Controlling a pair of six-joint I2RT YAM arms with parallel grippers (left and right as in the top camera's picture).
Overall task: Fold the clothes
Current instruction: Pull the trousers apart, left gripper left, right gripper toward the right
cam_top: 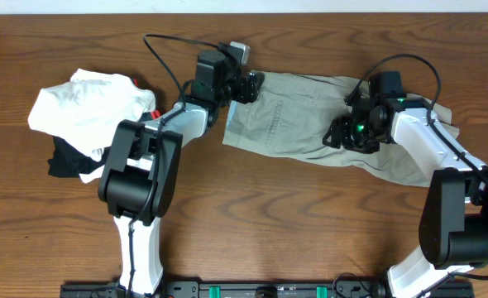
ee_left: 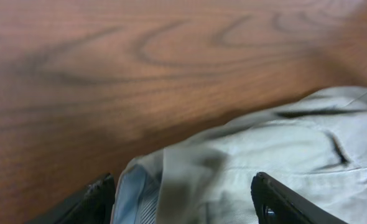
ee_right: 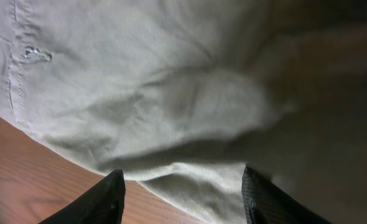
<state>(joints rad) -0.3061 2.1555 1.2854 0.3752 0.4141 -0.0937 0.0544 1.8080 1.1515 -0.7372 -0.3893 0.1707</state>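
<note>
The khaki grey-green cotton shorts [cam_top: 302,116] lie flat on the brown wooden surface [cam_top: 260,215]. The left jaws are spread, with the pale-blue-lined waistband edge [ee_left: 134,193] between them. The right jaws are also spread and straddle a raised wrinkle near the cloth's edge. If they close now, either pair may catch only the top layer, and the fold would drag crooked.

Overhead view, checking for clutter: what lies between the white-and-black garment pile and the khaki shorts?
In the overhead view, only the left arm crosses bare table between pile and shorts.
</note>
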